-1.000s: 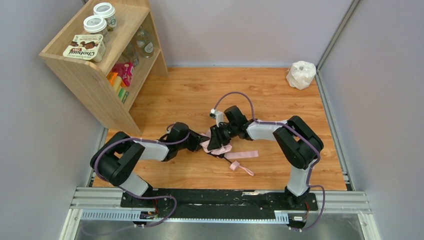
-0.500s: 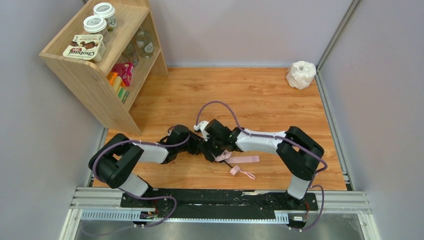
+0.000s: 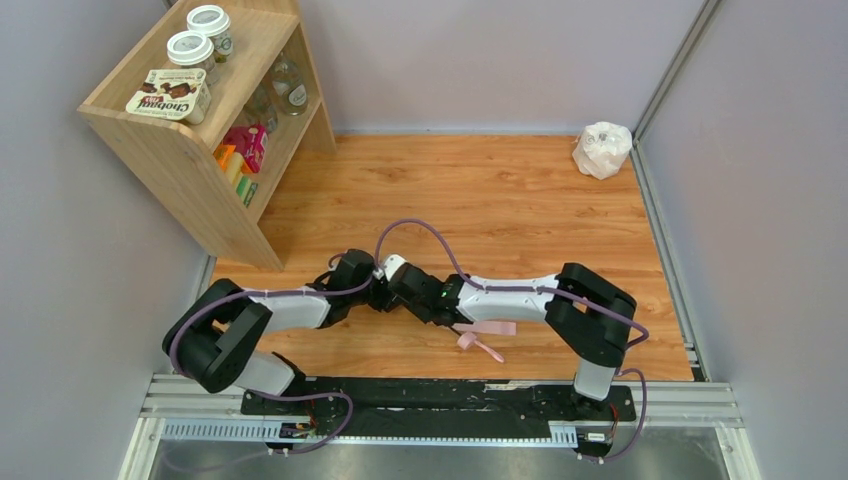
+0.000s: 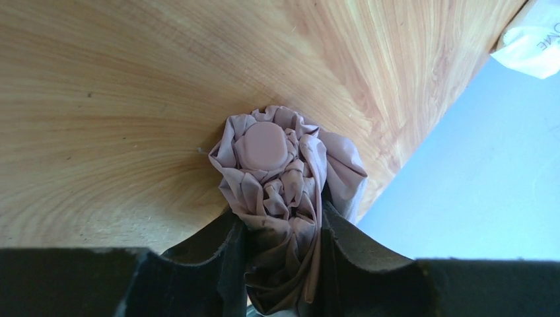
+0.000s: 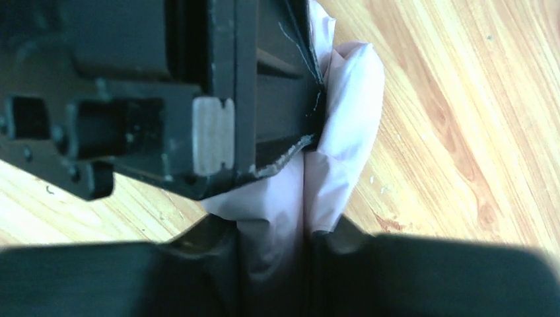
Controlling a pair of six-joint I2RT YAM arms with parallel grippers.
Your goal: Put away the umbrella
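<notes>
I held both jaws clamped on the pink umbrella (image 4: pixel 264 145); my right arm (image 3: pixel 505 290) had swung further left

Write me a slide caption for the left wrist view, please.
The left gripper clamps the bunched pink umbrella, its round end facing the camera, wooden table behind.

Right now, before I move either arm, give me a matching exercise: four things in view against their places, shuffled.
1. pale pink fabric folding umbrella
2. small white plastic bag
3. light wooden shelf unit
4. two white-lidded jars

A. on the shelf's top
B. far right corner
C. far left side
D. clamped in left gripper and right gripper

Pairs: 1-D, 2-B, 3-C, 4-A
</notes>
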